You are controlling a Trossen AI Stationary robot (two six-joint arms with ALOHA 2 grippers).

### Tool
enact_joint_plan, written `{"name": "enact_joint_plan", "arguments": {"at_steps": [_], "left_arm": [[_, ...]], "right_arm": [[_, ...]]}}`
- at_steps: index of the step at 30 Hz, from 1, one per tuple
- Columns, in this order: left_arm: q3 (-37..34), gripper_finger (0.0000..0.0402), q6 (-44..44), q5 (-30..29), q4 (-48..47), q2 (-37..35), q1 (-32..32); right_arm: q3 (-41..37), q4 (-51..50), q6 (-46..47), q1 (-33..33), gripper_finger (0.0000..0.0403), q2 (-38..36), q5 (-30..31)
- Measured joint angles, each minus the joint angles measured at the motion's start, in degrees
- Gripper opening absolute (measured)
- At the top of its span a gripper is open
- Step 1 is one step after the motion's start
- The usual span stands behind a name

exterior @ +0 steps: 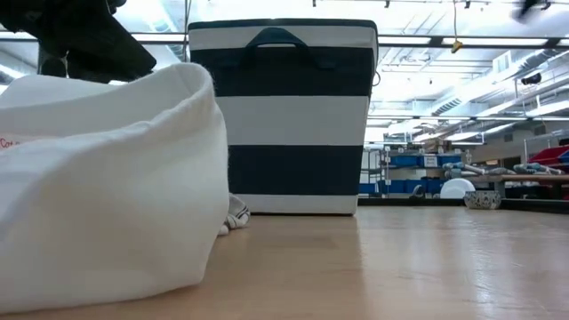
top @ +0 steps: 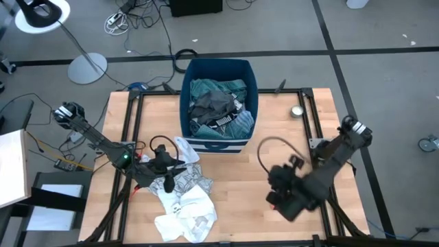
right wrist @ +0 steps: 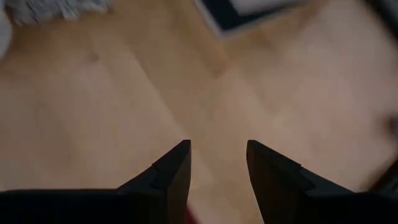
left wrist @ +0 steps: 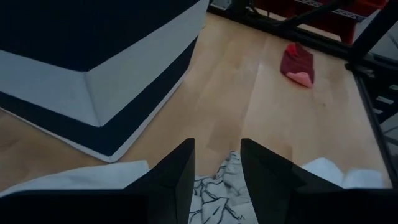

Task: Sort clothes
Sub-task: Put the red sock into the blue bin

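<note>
**Red garment lay under the right arm**

The small red garment [left wrist: 298, 64] lay on bare table just beside the right gripper [right wrist: 217, 163], whose jaws stood spread and empty. The left gripper [left wrist: 217, 163], also spread, hovered over the black-printed white cloth [top: 184, 180], well apart from the red piece.

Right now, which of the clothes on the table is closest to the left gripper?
The black-printed white cloth. It lies right under the open left gripper, showing between its fingers. The small red cloth lies far off across the bare wood.
</note>
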Motion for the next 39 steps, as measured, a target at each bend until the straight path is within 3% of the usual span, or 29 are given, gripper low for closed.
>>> {"name": "enact_joint_plan", "arguments": {"at_steps": [6, 11, 17, 22, 26, 33, 39], "left_arm": [[0.0, 0.0135, 0.1, 0.3, 0.3, 0.0, 0.0], [0.0, 0.0135, 0.1, 0.3, 0.7, 0.0, 0.0], [0.0, 0.0135, -0.1, 0.3, 1.5, 0.0, 0.0], [0.0, 0.0135, -0.1, 0.2, 2.4, 0.0, 0.0], [0.0, 0.0135, -0.1, 0.2, 2.4, 0.0, 0.0], [0.0, 0.0135, -0.1, 1.6, 2.2, 0.0, 0.0], [0.0, 0.0135, -0.3, 6.1, -0.6, 0.0, 0.0]], "right_arm": [[-16.3, 16.6, 17.8, 9.8, 0.0149, 0.0, -2.5], [-27.0, 32.7, 21.6, 14.0, 0.0148, 0.0, -2.7], [-38.2, 47.2, 23.7, 14.6, 0.0141, 0.0, -4.2], [-44.9, 54.8, 24.6, 13.7, 0.0094, -0.3, -4.8], [-44.5, 50.8, 20.2, 12.8, 0.0014, -0.5, -1.6], [-35.0, 30.4, 12.3, 6.9, 0.0005, -6.9, 0.2], [-22.9, 20.5, -6.0, -0.8, 0.0003, -13.9, 7.6]]}}
